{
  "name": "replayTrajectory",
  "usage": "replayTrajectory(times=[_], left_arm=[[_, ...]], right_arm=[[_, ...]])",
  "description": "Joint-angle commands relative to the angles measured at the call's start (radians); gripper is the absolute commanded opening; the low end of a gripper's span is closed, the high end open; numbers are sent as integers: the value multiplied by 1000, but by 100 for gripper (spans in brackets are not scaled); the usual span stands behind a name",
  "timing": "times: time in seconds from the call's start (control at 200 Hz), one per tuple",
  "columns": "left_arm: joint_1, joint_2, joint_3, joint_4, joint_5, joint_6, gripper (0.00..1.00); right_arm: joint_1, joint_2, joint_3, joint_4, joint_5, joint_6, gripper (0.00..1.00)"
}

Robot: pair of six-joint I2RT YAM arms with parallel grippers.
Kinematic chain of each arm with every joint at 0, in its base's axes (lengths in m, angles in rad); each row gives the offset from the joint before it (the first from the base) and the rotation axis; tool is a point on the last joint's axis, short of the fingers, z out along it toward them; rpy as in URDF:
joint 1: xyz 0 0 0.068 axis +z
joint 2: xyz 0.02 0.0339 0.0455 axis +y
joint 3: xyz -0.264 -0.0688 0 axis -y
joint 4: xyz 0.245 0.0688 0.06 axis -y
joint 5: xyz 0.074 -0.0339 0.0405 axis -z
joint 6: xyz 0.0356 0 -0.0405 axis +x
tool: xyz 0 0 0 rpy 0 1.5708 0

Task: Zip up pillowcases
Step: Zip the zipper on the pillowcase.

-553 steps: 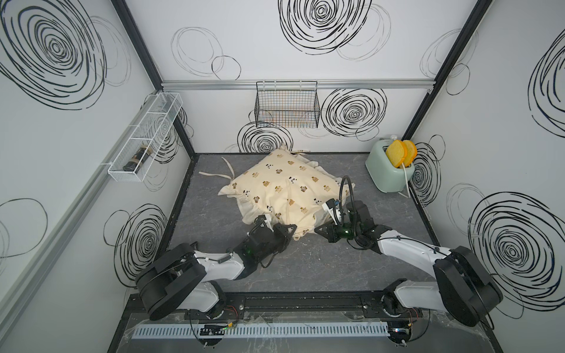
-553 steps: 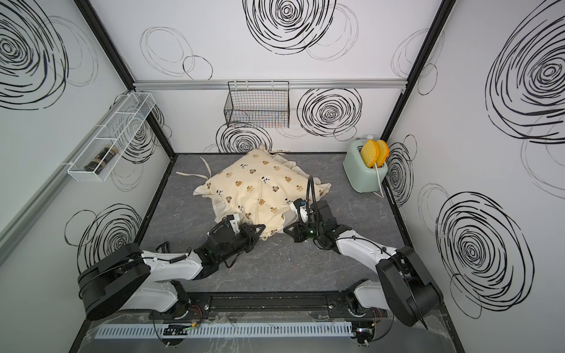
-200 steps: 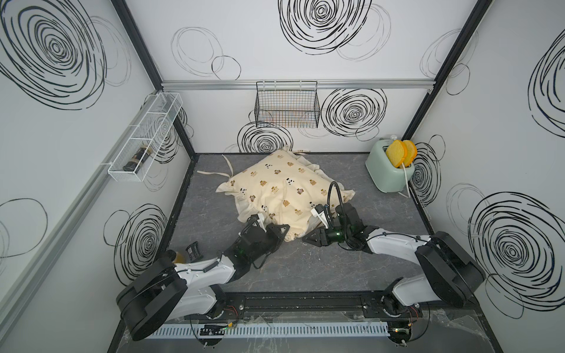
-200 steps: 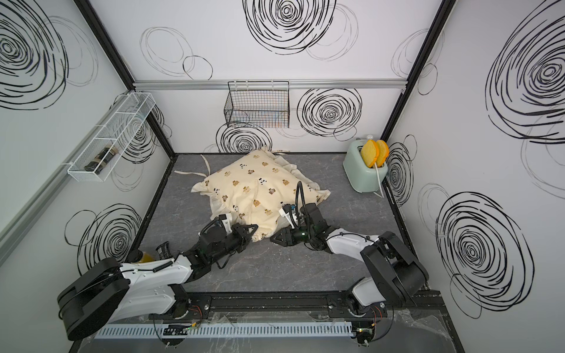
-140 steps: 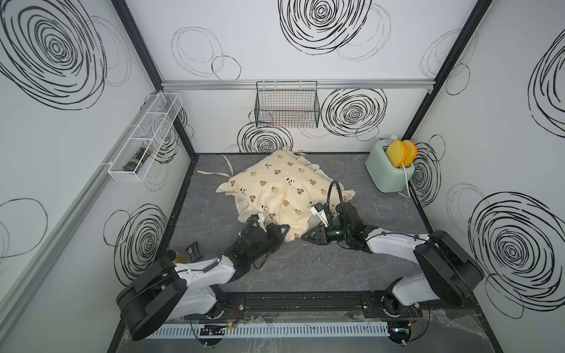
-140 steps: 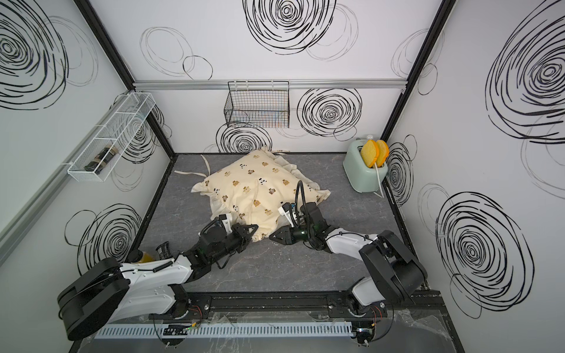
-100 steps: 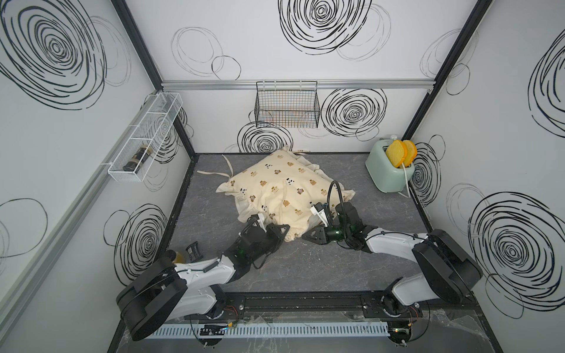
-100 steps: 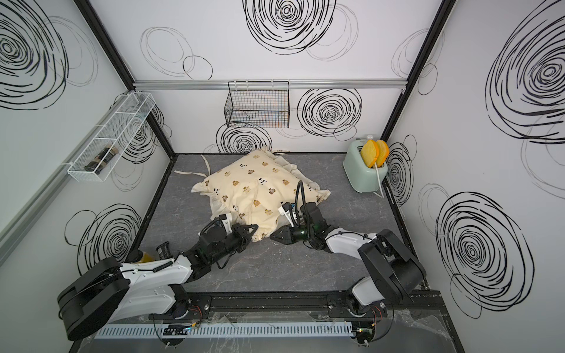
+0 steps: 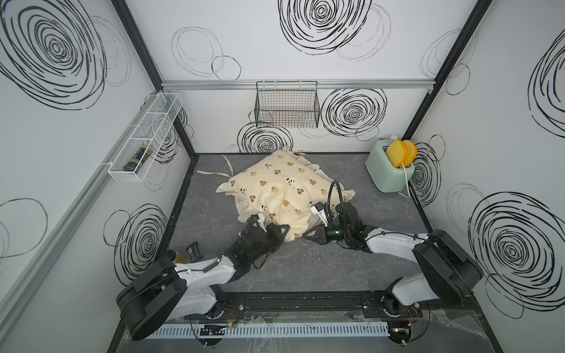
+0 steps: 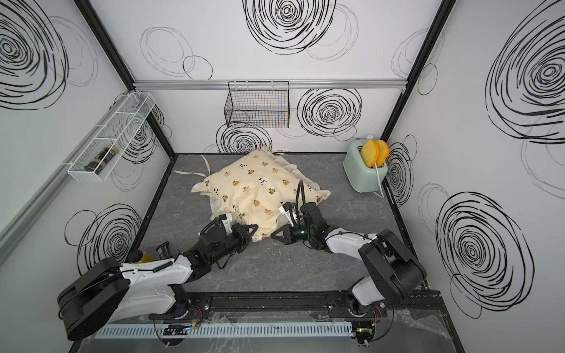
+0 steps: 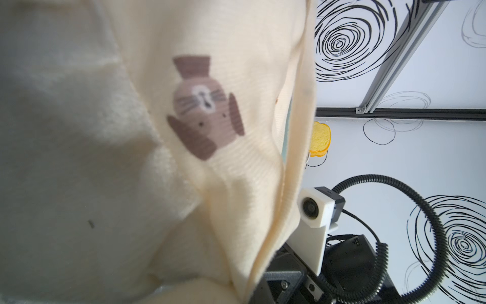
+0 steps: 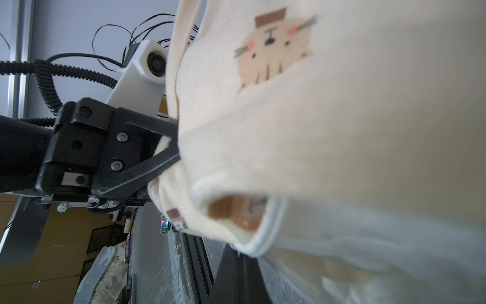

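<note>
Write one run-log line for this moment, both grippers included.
left gripper: shut on pillowcase | right gripper: shut at its near edge, hold unclear | pillowcase: on table

Mint toaster (image 9: 385, 177) holding two toast slices (image 9: 396, 152), black wire basket (image 9: 287, 108), white wall rack (image 9: 148, 134) with dark bottle (image 9: 136, 159), grey counter (image 9: 305, 269)

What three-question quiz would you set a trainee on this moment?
1. True or false: the left gripper is shut on the pillowcase.
2. Where on the table does the toaster stand? A: far right corner; B: near left corner; C: on the pillowcase.
3. Fill in: the toaster holds ___ yellow slices.
Key: 1 true; 2 A; 3 two.
</note>
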Motion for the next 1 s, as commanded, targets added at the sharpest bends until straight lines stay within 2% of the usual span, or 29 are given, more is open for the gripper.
replayTrajectory(times=[0.0, 0.45, 0.465, 0.575, 0.62, 0.695, 0.795, 0.881, 0.996], left_arm=[[7, -32, -16, 62, 2, -9, 0], [63, -138, -99, -2, 40, 17, 0], [65, -137, -96, -4, 46, 30, 2], [96, -114, -7, -148, 157, 228, 63], [101, -124, 37, -265, 161, 325, 76], [96, -164, 131, -513, 85, 495, 86], [61, -226, 287, -832, -140, 703, 87], [-16, -260, 425, -1018, -363, 831, 80], [-198, -279, 525, -1078, -536, 1009, 70]], right_arm=[[-5, -45, 12, -89, 71, -32, 0], [-84, -106, -2, -163, 84, -70, 0], [-79, -107, -1, -162, 84, -68, 0], [-56, -110, 8, -148, 71, -41, 0], [-49, -115, 16, -148, 68, -28, 0], [-43, -124, 39, -174, 67, -16, 0], [-40, -138, 81, -238, 87, -8, 0], [-38, -141, 128, -298, 104, 10, 0], [-38, -131, 192, -366, 107, 41, 0]])
